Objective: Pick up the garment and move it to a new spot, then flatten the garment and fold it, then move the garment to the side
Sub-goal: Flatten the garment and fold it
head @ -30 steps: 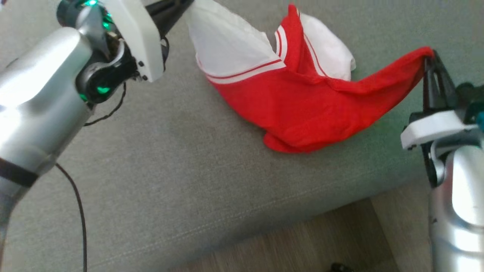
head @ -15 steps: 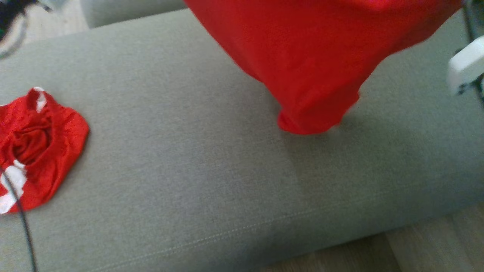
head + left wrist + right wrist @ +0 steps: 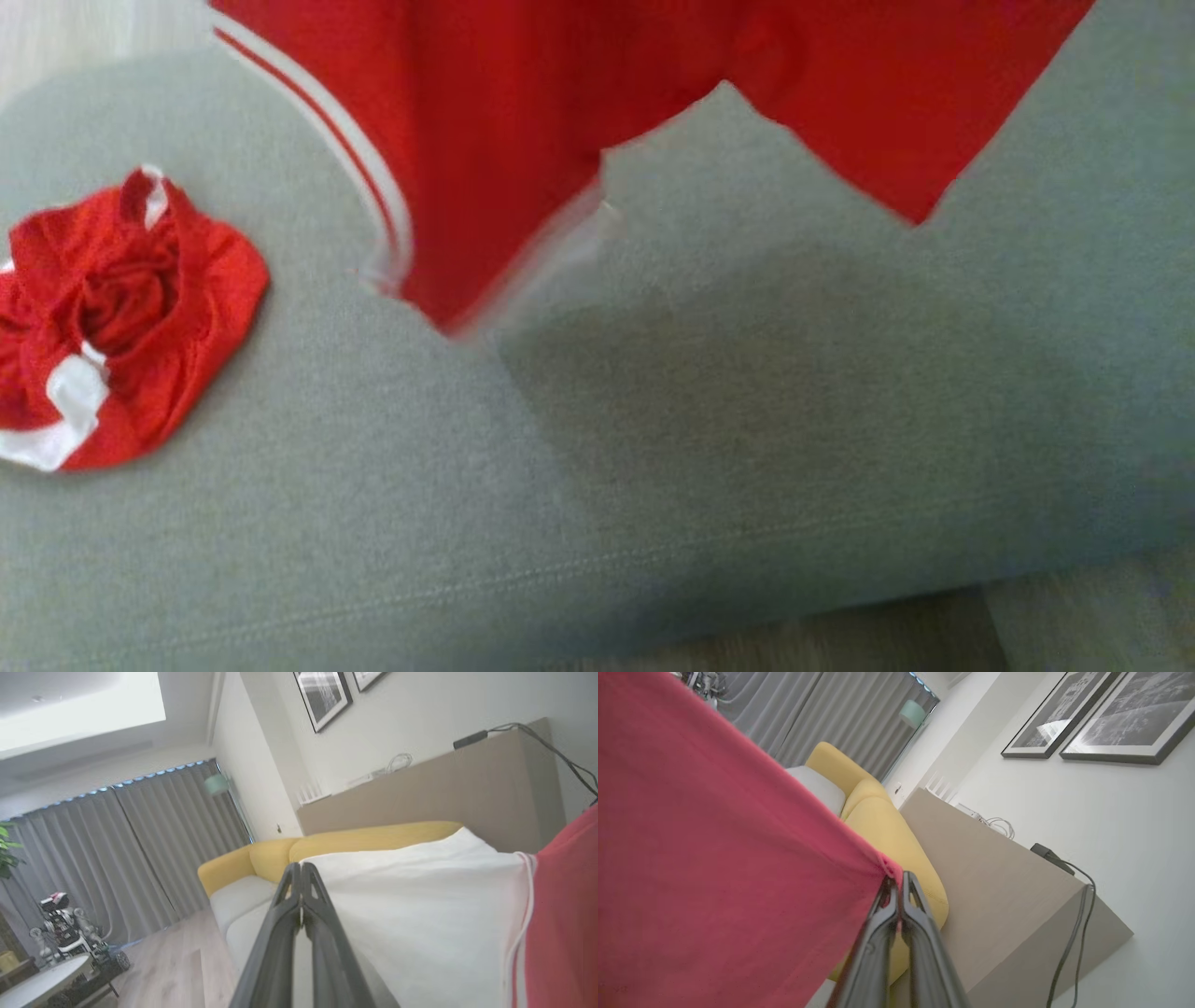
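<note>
Both pincers are clamped on cloth. At the bottom centre of the left wrist view, the left gripper (image 3: 300,870) presses its two dark fingers together on a white panel of the garment (image 3: 420,919). The panel spreads toward the right of that frame and turns red past a thin stripe at the far right edge. At mid-frame in the right wrist view, the right gripper (image 3: 899,879) pinches a gathered red corner, and the fabric fans away across the left half. A yellow sofa (image 3: 887,830) sits behind it.

In the head view, the garment hangs along the top of the frame and appears lifted clear of the grey cushion (image 3: 747,420). One blurred, white-striped point dangles at upper centre-left and a plain red point at upper right. Its shadow falls across the middle of the cushion. A crumpled bundle (image 3: 121,317) of red and white cloth lies at the left edge, well apart from the hanging cloth.

The first step looks to be in hand: the garment is up and being carried to a new spot. The next move likely calls for lowering it onto the bare middle or right of the cushion. The two held points should be kept spread so the cloth lands flat, and it should land clear of the bundle. Whether the grippers hold matching corners cannot be told.
</note>
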Available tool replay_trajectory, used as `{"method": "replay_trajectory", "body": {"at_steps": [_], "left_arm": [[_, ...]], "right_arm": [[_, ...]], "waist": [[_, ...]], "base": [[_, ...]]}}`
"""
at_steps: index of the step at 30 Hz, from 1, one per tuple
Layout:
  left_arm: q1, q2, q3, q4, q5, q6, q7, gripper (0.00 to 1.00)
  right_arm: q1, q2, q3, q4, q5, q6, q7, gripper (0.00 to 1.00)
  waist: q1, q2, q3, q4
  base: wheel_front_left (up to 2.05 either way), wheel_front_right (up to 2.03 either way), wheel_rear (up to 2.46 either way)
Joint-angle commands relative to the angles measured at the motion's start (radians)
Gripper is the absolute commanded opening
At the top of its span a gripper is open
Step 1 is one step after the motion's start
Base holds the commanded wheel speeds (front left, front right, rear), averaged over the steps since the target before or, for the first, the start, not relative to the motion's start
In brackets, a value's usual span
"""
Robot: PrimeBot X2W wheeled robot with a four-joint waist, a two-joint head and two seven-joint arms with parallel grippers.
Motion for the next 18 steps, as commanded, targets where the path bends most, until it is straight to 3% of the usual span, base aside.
{"method": "replay_trajectory", "body": {"at_steps": [1,5,10,15,18], "left_arm": [[-0.079,-0.004,0.032,0.023,-0.012,-0.013,0.029,0.00],[-0.182,-0.052,-0.020,0.101,0.058,-0.024,0.035,0.00],[-0.292,-0.115,-0.051,0.221,0.174,-0.011,-0.066,0.00],[-0.424,-0.185,-0.030,0.324,0.333,0.142,-0.169,0.00],[-0.489,-0.184,0.035,0.241,0.438,0.222,-0.172,0.00]], "right_arm": [[-0.095,-0.001,0.032,0.042,-0.007,-0.001,0.002,0.00],[-0.258,0.016,0.083,0.187,-0.020,-0.001,-0.002,0.00],[-0.409,0.056,0.075,0.312,-0.077,-0.001,-0.072,0.00],[-0.545,0.094,-0.034,0.384,-0.230,-0.001,-0.240,0.00],[-0.601,0.104,-0.132,0.378,-0.347,-0.001,-0.340,0.00]], "waist": [[0.0001,-0.0001,0.089,0.033],[0.0001,-0.0001,0.219,0.063],[0.0001,-0.0001,0.337,0.078],[0.0001,-0.0001,0.433,0.097],[0.0001,-0.0001,0.483,0.119]], "base": [[0.00,0.00,0.00],[0.00,0.00,0.00],[0.00,0.00,0.00],[0.00,0.00,0.00],[0.00,0.00,0.00]]}}
